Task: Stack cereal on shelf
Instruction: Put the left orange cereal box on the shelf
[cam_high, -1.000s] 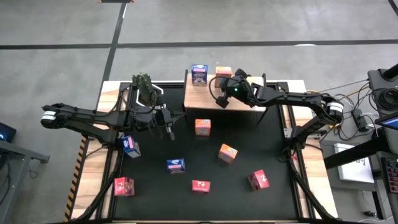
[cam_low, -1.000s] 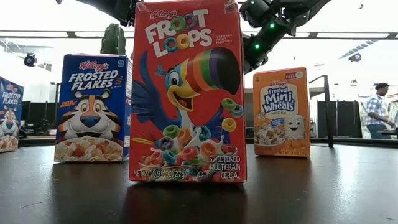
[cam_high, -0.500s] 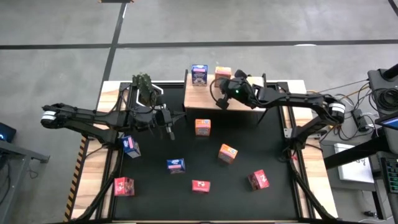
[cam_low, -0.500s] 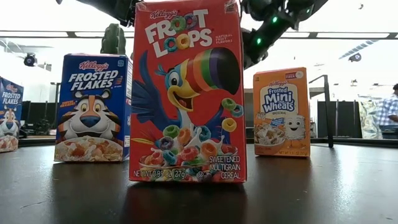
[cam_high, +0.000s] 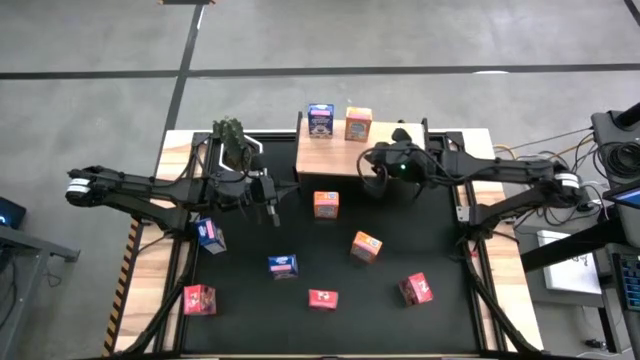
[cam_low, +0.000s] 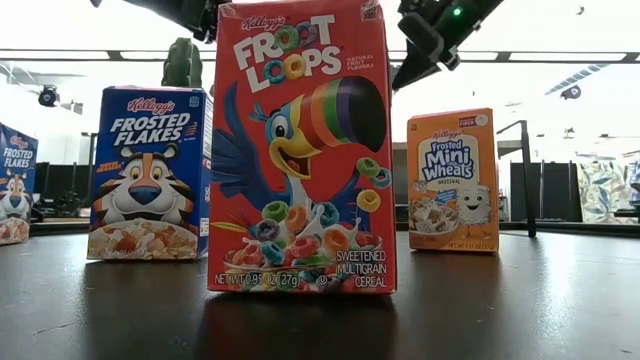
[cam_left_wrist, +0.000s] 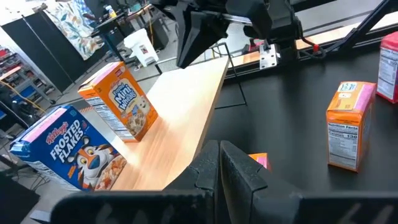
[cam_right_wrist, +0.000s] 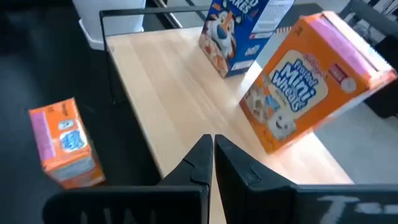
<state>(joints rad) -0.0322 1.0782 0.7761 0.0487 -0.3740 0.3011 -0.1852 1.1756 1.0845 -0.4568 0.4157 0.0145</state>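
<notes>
The wooden shelf (cam_high: 345, 158) stands at the table's far middle. A blue cereal box (cam_high: 320, 120) and an orange one (cam_high: 358, 125) stand upright on its far edge; both also show in the right wrist view, the orange box (cam_right_wrist: 305, 81) and the blue box (cam_right_wrist: 242, 31). My right gripper (cam_high: 370, 172) is shut and empty over the shelf's near right part, apart from the orange box. My left gripper (cam_high: 270, 208) is shut and empty over the mat, left of the shelf. Several more boxes lie on the black mat (cam_high: 440, 250).
On the mat are two orange boxes (cam_high: 326, 204) (cam_high: 366, 245), two blue ones (cam_high: 210, 233) (cam_high: 283, 265) and three red ones (cam_high: 199, 298) (cam_high: 322, 298) (cam_high: 416, 288). A green plant in a pot (cam_high: 233, 140) stands at the far left.
My right gripper has drawn back from the orange box on the shelf, toward the table's right and near edges. The orange box, half hidden by the gripper before, now stands upright and clear on the shelf beside the blue one.
</notes>
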